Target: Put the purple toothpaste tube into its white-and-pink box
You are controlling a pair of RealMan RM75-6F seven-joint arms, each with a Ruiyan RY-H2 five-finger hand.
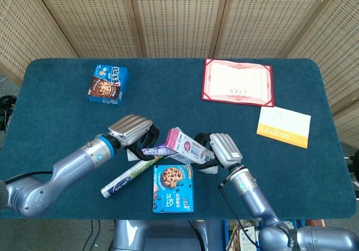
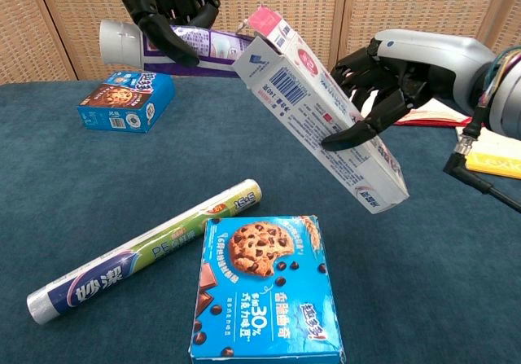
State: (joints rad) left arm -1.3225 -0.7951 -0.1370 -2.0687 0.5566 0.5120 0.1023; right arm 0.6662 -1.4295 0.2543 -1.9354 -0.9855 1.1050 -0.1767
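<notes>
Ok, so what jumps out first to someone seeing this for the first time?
Mid-air at the table's near centre, the left hand holds a purple toothpaste tube against the open end of a white-and-pink carton, which the right hand holds tilted. Beneath lie a blue cookie box and a plastic-wrap roll.

Purple tube (image 2: 175, 45), white-and-pink box (image 2: 321, 111)
</notes>
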